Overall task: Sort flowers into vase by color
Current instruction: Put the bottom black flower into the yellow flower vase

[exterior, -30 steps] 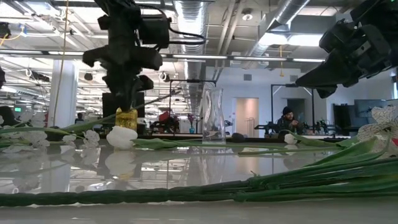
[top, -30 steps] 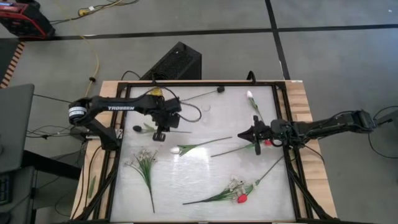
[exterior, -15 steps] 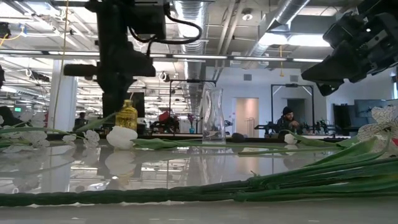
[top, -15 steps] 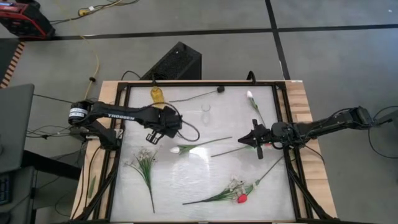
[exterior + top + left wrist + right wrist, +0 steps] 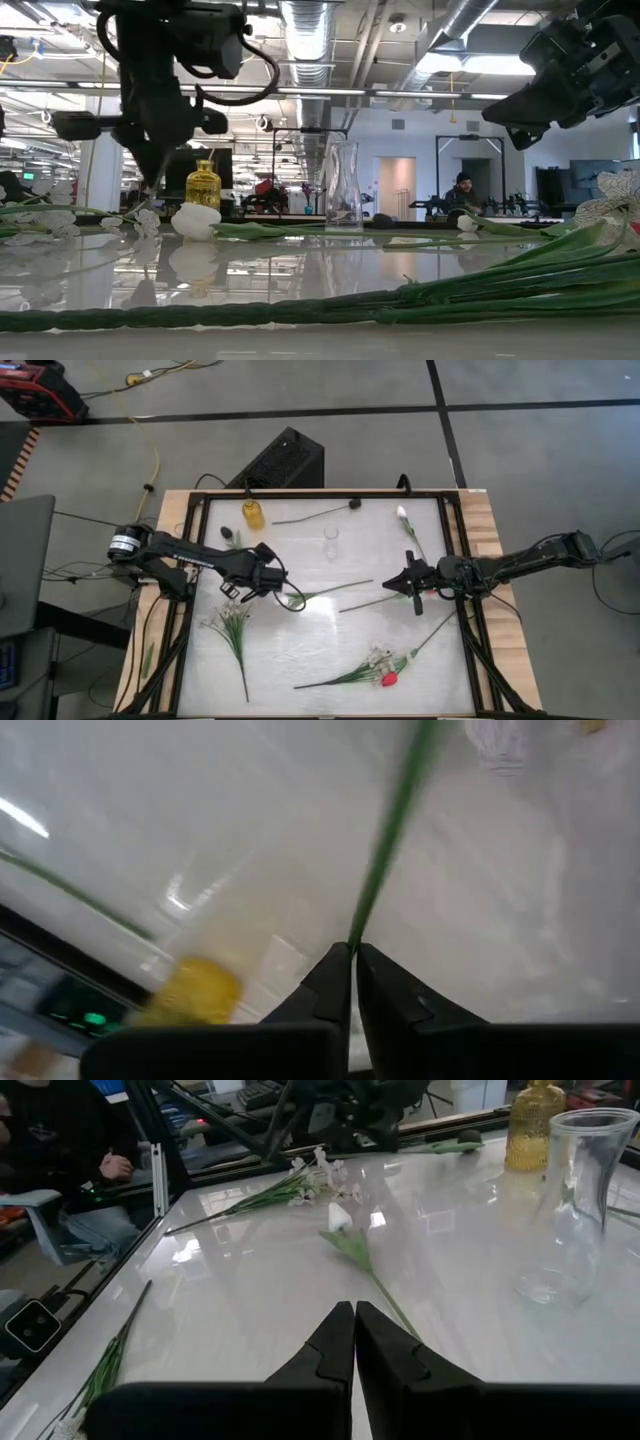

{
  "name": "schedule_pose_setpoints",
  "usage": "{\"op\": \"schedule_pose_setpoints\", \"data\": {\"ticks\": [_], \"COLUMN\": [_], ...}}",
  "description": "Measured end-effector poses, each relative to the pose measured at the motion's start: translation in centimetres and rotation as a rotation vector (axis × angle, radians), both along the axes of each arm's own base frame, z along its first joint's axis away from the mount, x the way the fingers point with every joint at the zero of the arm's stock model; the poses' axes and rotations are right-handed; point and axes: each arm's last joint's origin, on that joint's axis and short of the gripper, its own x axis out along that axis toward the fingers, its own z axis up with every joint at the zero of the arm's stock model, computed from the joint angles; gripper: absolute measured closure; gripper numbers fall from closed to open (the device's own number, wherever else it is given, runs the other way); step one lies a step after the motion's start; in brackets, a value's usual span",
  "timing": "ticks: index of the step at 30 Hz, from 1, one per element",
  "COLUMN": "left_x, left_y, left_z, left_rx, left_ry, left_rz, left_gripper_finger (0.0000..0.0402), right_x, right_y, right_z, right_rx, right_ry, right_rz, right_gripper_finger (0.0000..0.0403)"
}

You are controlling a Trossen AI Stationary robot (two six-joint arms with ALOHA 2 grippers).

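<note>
While left jaws pinch a green stem and right jaws sit pinched empty | clear vase [image 5: 331, 543], yellow bottle [image 5: 252, 514] stand behind white flower [image 5: 322, 593].

The desk [image 5: 330, 630] top is glossy white, smooth enough to mirror ceiling lights and flowers [image 5: 500, 290], inside a dark metal frame [image 5: 462, 560] with bare wood [image 5: 495, 560] at its 3 o'clock edge. The vase [image 5: 570, 1210] is clear glass; the bottle [image 5: 203, 186] is ribbed amber glass. Both pincers are matt black.
</note>
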Motion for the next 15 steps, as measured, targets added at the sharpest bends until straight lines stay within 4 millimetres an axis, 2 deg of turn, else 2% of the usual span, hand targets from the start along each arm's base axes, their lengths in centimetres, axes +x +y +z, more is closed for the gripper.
{"op": "schedule_pose_setpoints", "data": {"ticks": [4, 9, 11, 15], "left_x": [-0.24, -0.58, -0.49, -0.09], "left_y": [0.01, -0.07, -0.02, 0.79], "left_z": [0.13, 0.5, 0.63, 0.73], "left_rx": [0.012, -0.015, -0.014, -0.033], "left_ry": [-0.058, -0.157, -0.278, -0.568], "left_rz": [0.148, 0.379, 0.603, 1.28], "left_gripper_finger": [0.0353, 0.0287, 0.026, 0.0221], "right_x": [0.0, -0.01, -0.02, -0.06], "right_y": [0.0, 0.0, 0.0, 0.01], "right_z": [0.0, -0.02, -0.07, -0.27], "right_rx": [-0.001, -0.001, -0.001, -0.023], "right_ry": [0.0, 0.002, 0.008, 0.026], "right_rz": [0.0, 0.0, 0.001, 0.008], "right_gripper_finger": [0.036, 0.036, 0.036, 0.036]}}
